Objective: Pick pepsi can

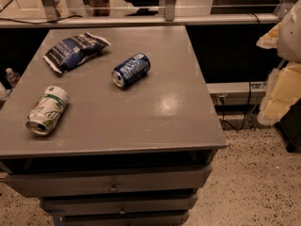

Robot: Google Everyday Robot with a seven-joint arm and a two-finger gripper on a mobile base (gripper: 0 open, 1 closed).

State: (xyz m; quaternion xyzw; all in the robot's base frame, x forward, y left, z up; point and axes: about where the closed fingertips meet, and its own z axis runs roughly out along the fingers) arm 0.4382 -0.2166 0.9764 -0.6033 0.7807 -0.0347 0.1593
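A: Where is the claw (277,86)?

B: At the far right edge of the view, off the side of the surface (155,112) and above the floor (254,173). It shows as pale cream and yellow shapes, partly cut off by the edge.

A: Apart or together?

B: Apart.

A: And the pepsi can (131,69)?

B: It lies on its side on the surface, a little back of the middle and well apart from the claw. One silver end points toward the front left, and the white lettering faces up. Nothing touches it.

A: What lies around it?

B: The bag (75,50), dark blue and crinkled, lies flat near the back left corner, near the pepsi can but not touching it. The green can (47,110), white with green print, is also on its side near the front left edge, its end turned to the front. It is well apart from the other two.

A: Below the surface?

B: Grey drawers (113,185) with small knobs. The floor is speckled, and cables (235,121) hang at the right, between the surface and the claw. A rail (141,20) runs along the back.
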